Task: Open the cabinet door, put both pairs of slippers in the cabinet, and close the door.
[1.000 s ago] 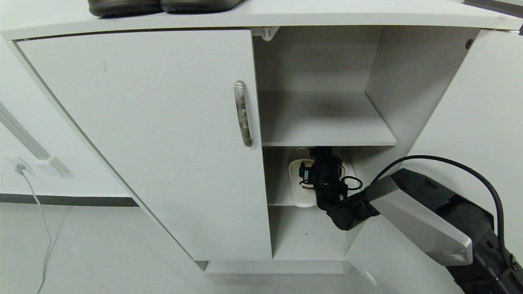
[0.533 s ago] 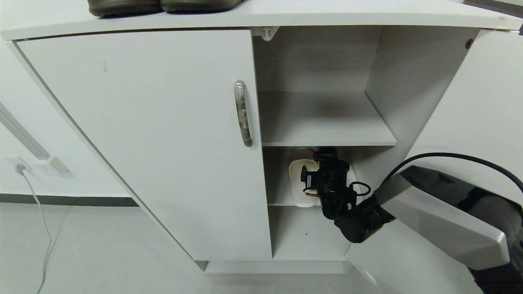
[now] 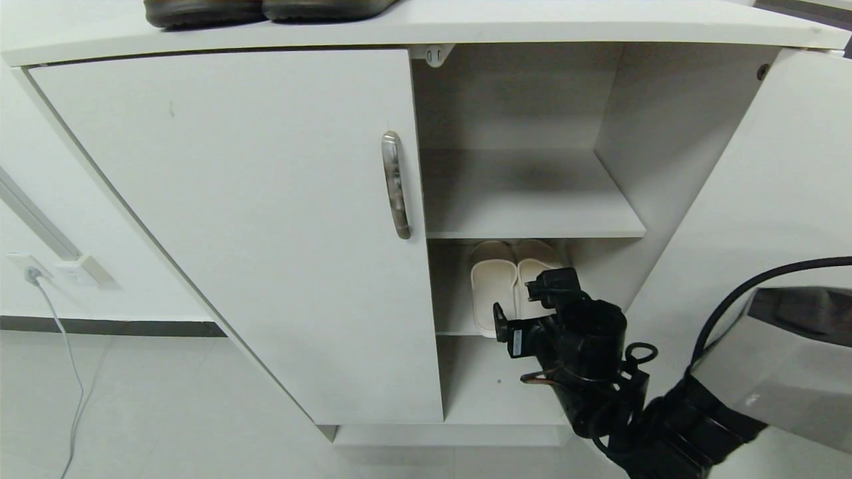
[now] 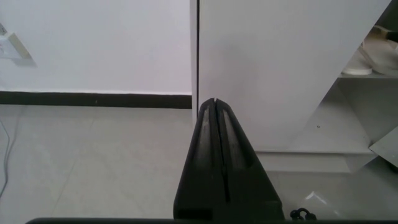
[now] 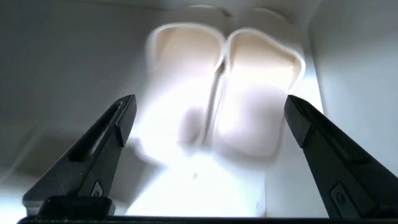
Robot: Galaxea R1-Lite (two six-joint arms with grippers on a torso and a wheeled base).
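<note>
White wall [image 3: 40,133] left of the white cabinet [image 3: 219,199], with a dark baseboard [image 3: 106,326] along its foot where it meets the pale grey floor [image 3: 166,399]. Low on the wall: white socket [image 3: 28,269] with a thin pale cable [image 3: 70,372] plugged in and trailing down to the floor, a second white plate [image 3: 86,271] just beside it, and a grey strip [image 3: 30,213] running diagonally above both. Light even and soft, floor faintly glossy.
</note>
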